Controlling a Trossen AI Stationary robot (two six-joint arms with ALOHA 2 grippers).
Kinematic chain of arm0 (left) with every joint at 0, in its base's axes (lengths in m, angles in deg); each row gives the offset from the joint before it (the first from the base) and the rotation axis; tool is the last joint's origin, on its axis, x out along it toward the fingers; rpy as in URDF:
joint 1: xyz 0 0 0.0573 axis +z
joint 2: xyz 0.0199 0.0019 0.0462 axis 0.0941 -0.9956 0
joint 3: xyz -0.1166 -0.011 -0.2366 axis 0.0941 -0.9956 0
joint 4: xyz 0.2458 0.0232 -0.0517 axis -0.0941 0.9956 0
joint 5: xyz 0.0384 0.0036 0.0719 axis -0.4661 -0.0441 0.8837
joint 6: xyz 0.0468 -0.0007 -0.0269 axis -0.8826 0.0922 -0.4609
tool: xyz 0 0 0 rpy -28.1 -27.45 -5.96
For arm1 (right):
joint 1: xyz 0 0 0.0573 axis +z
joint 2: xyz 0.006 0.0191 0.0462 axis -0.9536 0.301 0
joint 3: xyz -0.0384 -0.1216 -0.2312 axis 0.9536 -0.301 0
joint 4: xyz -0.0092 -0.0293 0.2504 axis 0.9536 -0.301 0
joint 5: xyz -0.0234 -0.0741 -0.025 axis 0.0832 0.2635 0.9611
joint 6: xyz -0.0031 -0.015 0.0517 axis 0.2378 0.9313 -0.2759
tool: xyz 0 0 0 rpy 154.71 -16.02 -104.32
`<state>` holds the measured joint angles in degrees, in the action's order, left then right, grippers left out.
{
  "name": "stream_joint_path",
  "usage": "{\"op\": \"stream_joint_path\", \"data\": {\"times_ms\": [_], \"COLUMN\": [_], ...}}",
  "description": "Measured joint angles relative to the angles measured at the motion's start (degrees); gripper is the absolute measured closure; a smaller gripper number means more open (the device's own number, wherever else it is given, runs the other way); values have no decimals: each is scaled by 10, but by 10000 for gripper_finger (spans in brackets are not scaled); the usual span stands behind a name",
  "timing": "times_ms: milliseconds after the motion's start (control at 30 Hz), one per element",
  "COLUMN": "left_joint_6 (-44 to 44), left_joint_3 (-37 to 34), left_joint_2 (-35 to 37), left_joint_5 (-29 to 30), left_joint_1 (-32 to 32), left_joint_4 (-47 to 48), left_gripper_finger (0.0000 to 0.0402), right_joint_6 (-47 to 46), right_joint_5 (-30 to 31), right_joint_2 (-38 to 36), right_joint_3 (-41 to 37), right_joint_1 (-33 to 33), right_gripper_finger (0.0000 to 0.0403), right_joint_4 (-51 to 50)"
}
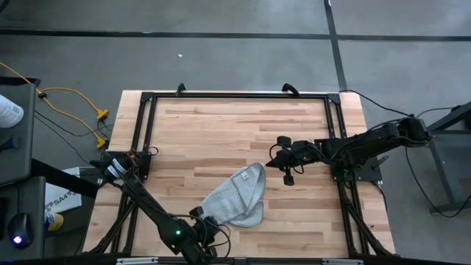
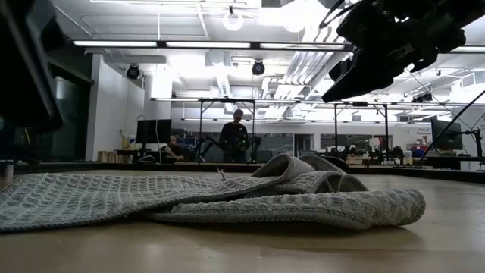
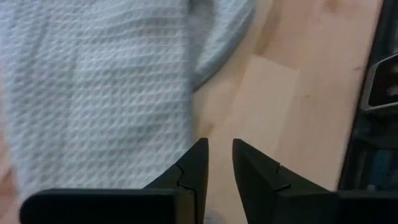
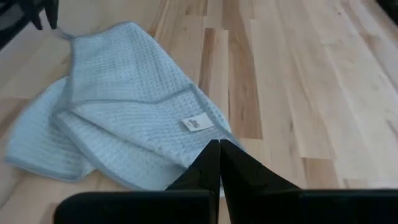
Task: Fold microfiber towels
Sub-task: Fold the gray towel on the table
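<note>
High view, towel: light grey microfiber towel (image 1: 237, 197) lying crumpled on the wooden table (image 1: 221, 125), toward 6 o'clock from the table centre, folded over itself into a rough wedge.
High view, left gripper: left gripper (image 1: 215, 237) at the 7 o'clock corner of the cloth, just beside its edge, near the table's front rim.
High view, right gripper: right gripper (image 1: 284, 171) at 3 o'clock from the towel, near it but apart.
Left wrist view, fingers: left gripper (image 3: 221, 163) with dark angular fingers (image 3: 194, 165) slightly spread, a narrow gap between them, nothing pinched; cloth edge (image 3: 106, 81) close beside one fingertip, contact not clear.
Right wrist view, fingers: right gripper (image 4: 219, 149) with tips pressed together, empty, above the wood just beside the towel (image 4: 124, 106).
Texture: fine waffle weave, soft, with a thin hemmed border.
Clearest in right wrist view: small white label (image 4: 198, 123) on the upper layer and a thin hanging loop at one corner.
Only in low view: towel (image 2: 227, 199) as a low rumpled heap with raised folds; people (image 2: 238, 136) standing far behind the table.
Table surface: pale butcher-block strips, smooth.
</note>
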<state>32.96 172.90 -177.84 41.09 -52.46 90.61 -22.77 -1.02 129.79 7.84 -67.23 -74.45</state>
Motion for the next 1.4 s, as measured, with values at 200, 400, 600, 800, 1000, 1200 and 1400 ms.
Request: {"op": "stream_joint_path", "data": {"times_ms": [200, 400, 600, 800, 1000, 1200, 1400], "left_joint_6": [71, 111, 118, 124, 151, 160, 161], "left_joint_3": [0, 0, 0, -1, -1, 0, 0], "left_joint_2": [0, 1, -1, -7, -12, -15, -15], "left_joint_5": [22, 41, 43, 43, 50, 53, 53], "left_joint_1": [-22, -38, -36, -40, -49, -52, -52], "left_joint_4": [25, 36, 38, 36, 40, 41, 44], "left_gripper_finger": [329, 329, 329, 329, 329, 329, 329], "right_joint_6": [18, 58, 120, 174, 198, 214, 231], "right_joint_5": [7, 9, 9, 18, 12, -1, -5], "right_joint_2": [76, 166, 253, 307, 326, 346, 369], "right_joint_3": [15, 103, 208, 271, 306, 307, 306], "right_joint_1": [0, -2, -2, -1, -1, 0, 10], "right_gripper_finger": [401, 401, 400, 400, 400, 400, 400], "right_joint_4": [-4, -31, -130, -161, -166, -150, -113]}}
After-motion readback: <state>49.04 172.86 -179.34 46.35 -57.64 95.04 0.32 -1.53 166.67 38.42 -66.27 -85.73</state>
